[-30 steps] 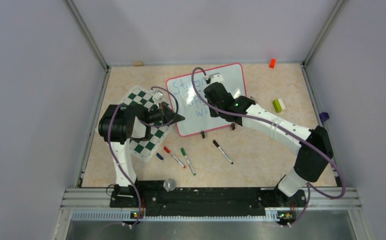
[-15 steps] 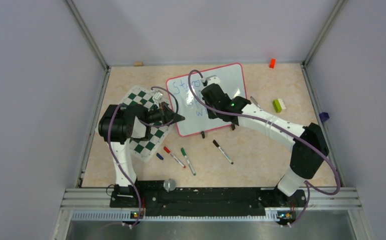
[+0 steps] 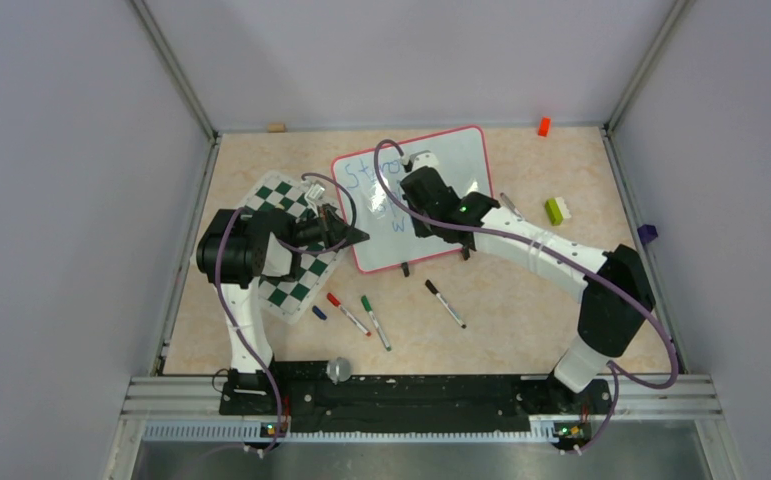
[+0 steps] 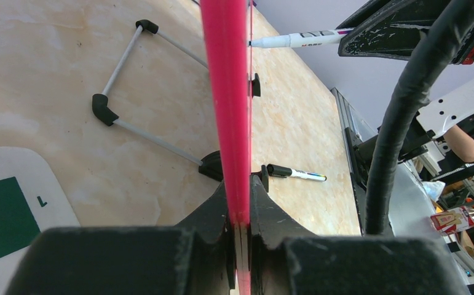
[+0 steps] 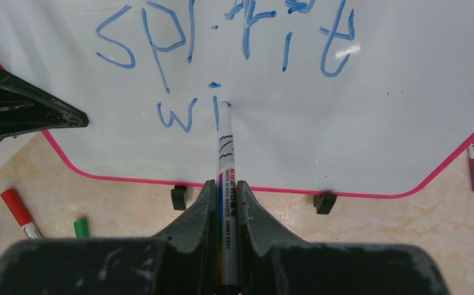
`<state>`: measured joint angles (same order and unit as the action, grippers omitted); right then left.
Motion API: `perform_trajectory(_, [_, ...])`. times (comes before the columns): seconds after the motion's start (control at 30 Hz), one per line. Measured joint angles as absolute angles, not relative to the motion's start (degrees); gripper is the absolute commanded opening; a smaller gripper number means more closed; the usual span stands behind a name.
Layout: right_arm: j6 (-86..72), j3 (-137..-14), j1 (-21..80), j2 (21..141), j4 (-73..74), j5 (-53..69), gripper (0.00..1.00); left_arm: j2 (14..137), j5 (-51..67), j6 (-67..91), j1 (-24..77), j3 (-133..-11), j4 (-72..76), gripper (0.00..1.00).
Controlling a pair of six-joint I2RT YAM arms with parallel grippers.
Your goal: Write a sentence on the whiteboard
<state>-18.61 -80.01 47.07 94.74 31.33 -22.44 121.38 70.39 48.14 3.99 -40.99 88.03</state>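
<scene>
Whiteboard (image 3: 466, 160) is sitting just right of the chessboard mat (image 3: 286, 285), long axis sideways, clips (image 3: 405, 268) facing us; we are pinching its frame (image 4: 228, 92) with the left gripper (image 4: 239, 230), a marker (image 5: 225, 147) with the right gripper (image 5: 225, 190)

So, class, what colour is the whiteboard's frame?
Red-pink; the frame shows best in the right wrist view.

The left arm is reaching right, left gripper (image 4: 239, 190) pinching the whiteboard (image 5: 375, 110) edge; the right arm is stretching left, right gripper (image 5: 225, 186) clamping a marker (image 5: 224, 144).

Black-jointed white arms (image 3: 541, 250) trail purple cables (image 3: 377, 172).
</scene>
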Motion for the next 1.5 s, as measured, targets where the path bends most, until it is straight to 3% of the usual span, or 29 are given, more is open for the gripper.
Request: perform_trajectory(1.5, [-17.6, -83.7, 47.1, 95.2, 32.3, -26.0, 0.00, 121.4, 70.4, 48.1, 4.0, -41.0, 88.1, 0.00])
